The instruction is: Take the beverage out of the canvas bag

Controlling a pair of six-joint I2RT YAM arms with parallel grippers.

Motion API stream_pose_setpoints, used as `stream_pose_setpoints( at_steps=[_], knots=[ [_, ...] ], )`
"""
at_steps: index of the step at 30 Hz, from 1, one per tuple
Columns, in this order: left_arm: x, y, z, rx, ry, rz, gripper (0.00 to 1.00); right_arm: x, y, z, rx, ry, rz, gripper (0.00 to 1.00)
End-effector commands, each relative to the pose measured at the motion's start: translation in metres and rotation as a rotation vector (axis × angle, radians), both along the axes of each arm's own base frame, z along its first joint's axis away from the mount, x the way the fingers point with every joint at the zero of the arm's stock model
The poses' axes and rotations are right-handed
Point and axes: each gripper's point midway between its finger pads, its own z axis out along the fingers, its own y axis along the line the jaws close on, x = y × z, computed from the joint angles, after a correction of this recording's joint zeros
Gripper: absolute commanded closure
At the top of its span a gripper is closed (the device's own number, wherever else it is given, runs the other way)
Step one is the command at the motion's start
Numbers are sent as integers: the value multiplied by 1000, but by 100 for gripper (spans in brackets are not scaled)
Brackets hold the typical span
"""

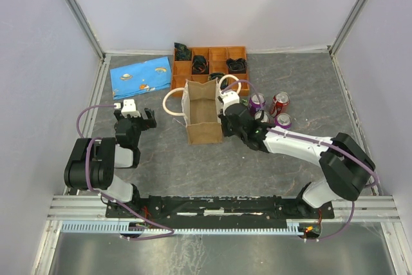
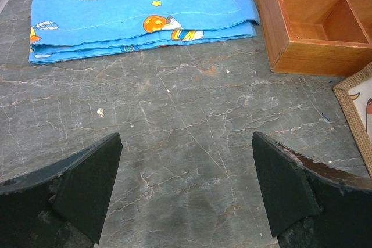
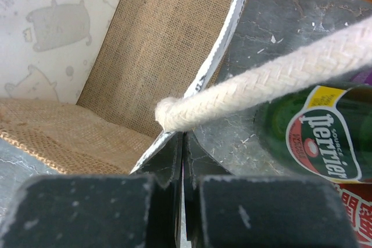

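Top external shows your left arm idle at the left of the counter (image 1: 193,172), well apart from the bag (image 1: 203,130). In the left wrist view the left fingers (image 2: 87,184) are spread wide over bare stone and hold nothing. Ahead of them lie the pouch (image 1: 141,76) and, further right, the tray (image 1: 212,48); neither matters to this job.

The bag stands upright in the middle, just in front of the tray, mouth open. From above you see only brown fabric inside. The right wrist view agrees: burlap floor and walls, no can in the part it shows, though its near corner is hidden.

The right fingers (image 3: 87,213) are clenched on the rim of the bag's right wall, where the handle (image 3: 279,79) is rooted. They grasp fabric, not a drink.

Just right of that wall a green Perrier can (image 3: 314,137) lies on its side on the counter, outside the bag. Beyond it stand two purple cans (image 1: 257,101) and a red can (image 1: 280,102).

Your extraction looks done or nearly so: the bag seems empty and the drinks are all outside it. You cannot tell which can came from the bag. What is left is to let go of the rim and back the right arm away.
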Motion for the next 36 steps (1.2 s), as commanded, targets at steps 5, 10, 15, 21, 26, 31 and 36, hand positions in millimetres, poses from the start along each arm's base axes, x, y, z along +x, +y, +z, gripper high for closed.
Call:
stream_pose_setpoints(
  at_steps=[5, 10, 15, 21, 26, 31, 36],
  knots=[
    [5, 2, 14, 41, -49, 0, 1, 8, 13, 29, 56, -50, 8, 100],
    [6, 2, 14, 41, -50, 0, 1, -5, -8, 41, 27, -52, -4, 100],
    [5, 2, 14, 41, -50, 1, 1, -23, -41, 75, 8, -112, -11, 76],
    [5, 2, 13, 41, -49, 0, 1, -25, -102, 142, -11, -316, -177, 23],
    [5, 2, 13, 41, -49, 0, 1, -15, -166, 177, -50, -450, -436, 1],
    [5, 2, 14, 41, -50, 0, 1, -2, -244, 195, 60, -504, -710, 1],
    [5, 2, 13, 41, -49, -1, 1, 10, -299, 200, 90, -508, -889, 1]
  ],
)
